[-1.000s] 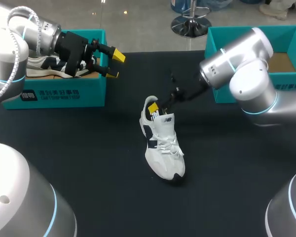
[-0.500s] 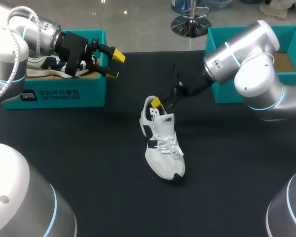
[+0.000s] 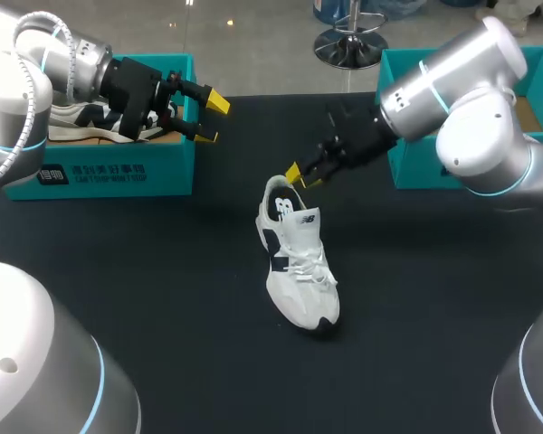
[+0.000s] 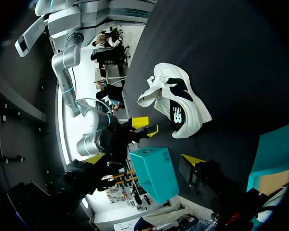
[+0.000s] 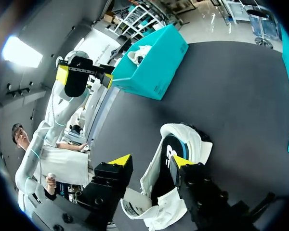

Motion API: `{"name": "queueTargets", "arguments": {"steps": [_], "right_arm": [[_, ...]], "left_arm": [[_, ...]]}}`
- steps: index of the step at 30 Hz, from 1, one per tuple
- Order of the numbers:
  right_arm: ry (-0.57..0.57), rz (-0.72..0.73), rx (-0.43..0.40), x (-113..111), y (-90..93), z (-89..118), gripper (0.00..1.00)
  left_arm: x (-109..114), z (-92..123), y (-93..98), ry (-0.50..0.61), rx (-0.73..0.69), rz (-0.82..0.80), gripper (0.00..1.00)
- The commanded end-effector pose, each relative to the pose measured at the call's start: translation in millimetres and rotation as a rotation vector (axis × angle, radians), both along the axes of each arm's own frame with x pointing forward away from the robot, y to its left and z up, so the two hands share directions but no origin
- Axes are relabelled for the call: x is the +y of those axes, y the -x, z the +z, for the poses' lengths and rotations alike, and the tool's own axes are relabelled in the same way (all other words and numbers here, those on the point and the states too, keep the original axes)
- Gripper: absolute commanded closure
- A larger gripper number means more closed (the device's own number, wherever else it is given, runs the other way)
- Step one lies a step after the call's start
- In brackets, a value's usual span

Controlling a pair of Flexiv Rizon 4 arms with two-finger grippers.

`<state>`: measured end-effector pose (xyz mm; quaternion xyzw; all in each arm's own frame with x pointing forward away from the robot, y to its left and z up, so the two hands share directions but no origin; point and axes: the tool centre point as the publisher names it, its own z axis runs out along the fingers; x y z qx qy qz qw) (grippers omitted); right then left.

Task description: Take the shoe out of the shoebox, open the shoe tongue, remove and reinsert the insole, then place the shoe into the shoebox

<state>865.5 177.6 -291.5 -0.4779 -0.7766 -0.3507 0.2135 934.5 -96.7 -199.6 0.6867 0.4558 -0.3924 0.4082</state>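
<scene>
A white and navy shoe (image 3: 298, 262) stands upright mid-table, heel toward the far side, toe toward me. My right gripper (image 3: 300, 175) hovers just above and behind the heel, fingers apart and holding nothing. In the right wrist view that gripper (image 5: 150, 160) looks down on the shoe (image 5: 176, 144); one finger is over the shoe's mouth, the other off its side. My left gripper (image 3: 213, 118) stands wide open and empty beside the left teal shoebox (image 3: 118, 172). The left wrist view shows the shoe (image 4: 176, 98) on the cloth far ahead.
A second white and navy shoe (image 3: 81, 122) lies inside the left shoebox. Another teal box (image 3: 416, 172) stands at the back right, behind my right arm. The table is covered in black cloth (image 3: 416, 289).
My right gripper has risen out of the shoe's heel opening and drawn back toward the far right, its fingers now closer together. The shoe and my left arm have stayed put.
</scene>
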Motion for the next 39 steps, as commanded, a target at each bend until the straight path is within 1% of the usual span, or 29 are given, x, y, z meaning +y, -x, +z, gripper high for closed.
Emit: {"name": "queueTargets", "arguments": {"steps": [1,3,4,6,38,39], "right_arm": [[0.044,-0.068,-0.014,0.4,9.7,1.2,1.00],[0.128,-0.077,0.013,0.1,9.9,2.8,1.00],[0.136,-0.087,0.009,0.1,10.1,3.0,1.00],[0.222,-0.090,0.017,-1.4,10.1,5.0,1.00],[0.222,-0.090,0.017,-1.4,10.1,5.0,1.00],[0.261,-0.084,0.027,-1.6,10.2,3.8,1.00]], "left_arm": [[0.1,0.2,-0.1,-0.002,-0.001,-0.001,0.00],[0.1,0.2,-0.1,-0.002,-0.001,-0.001,0.00],[0.1,0.2,-0.1,-0.002,-0.001,-0.001,0.00],[0.1,0.2,-0.1,-0.002,-0.001,-0.001,0.00],[0.1,0.2,-0.1,-0.002,-0.001,-0.001,0.00],[0.1,0.2,-0.1,-0.002,-0.001,-0.001,0.00]]}}
